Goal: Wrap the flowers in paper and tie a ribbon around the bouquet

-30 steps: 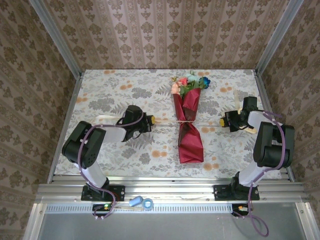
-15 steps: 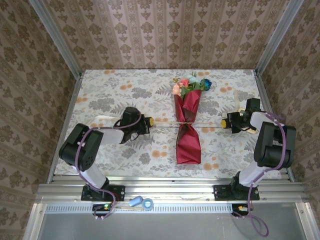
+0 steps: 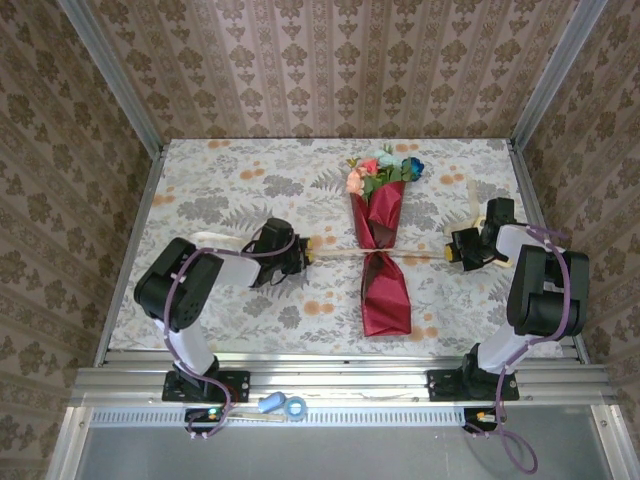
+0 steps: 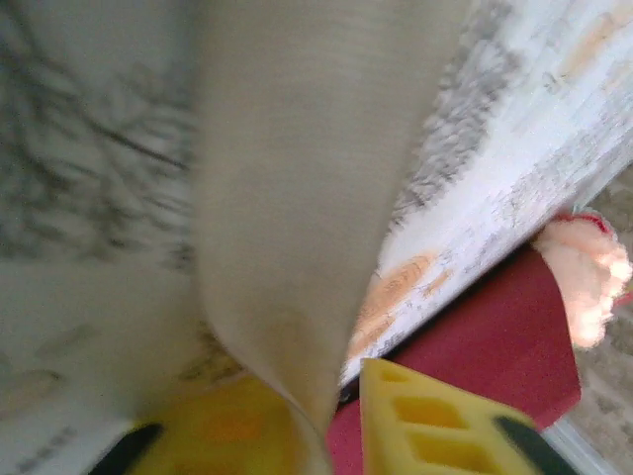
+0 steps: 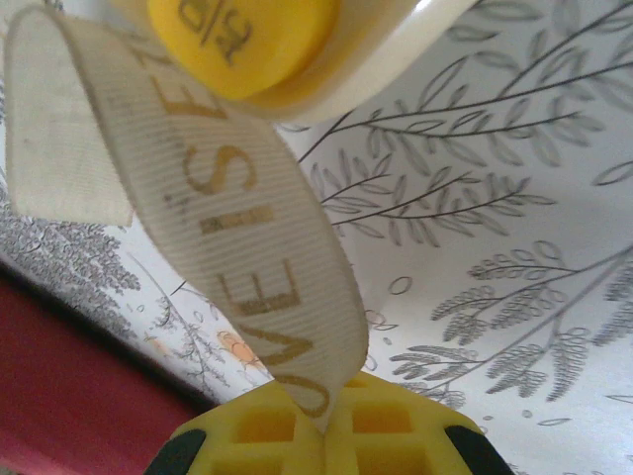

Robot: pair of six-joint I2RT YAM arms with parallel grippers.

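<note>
Crimson bouquet (image 3: 384, 285), one; cream ribbon (image 5: 247, 247), one, round its waist.

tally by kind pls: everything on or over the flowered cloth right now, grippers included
bouquet: 1
ribbon: 1
grippers: 2 (left gripper, right gripper)
cream device with a yellow button: 1
total: 5

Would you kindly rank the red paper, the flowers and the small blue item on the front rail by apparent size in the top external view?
1. paper, plainly the largest.
2. flowers.
3. blue item, the smallest, even though the rail may lie nearer the camera.
</note>
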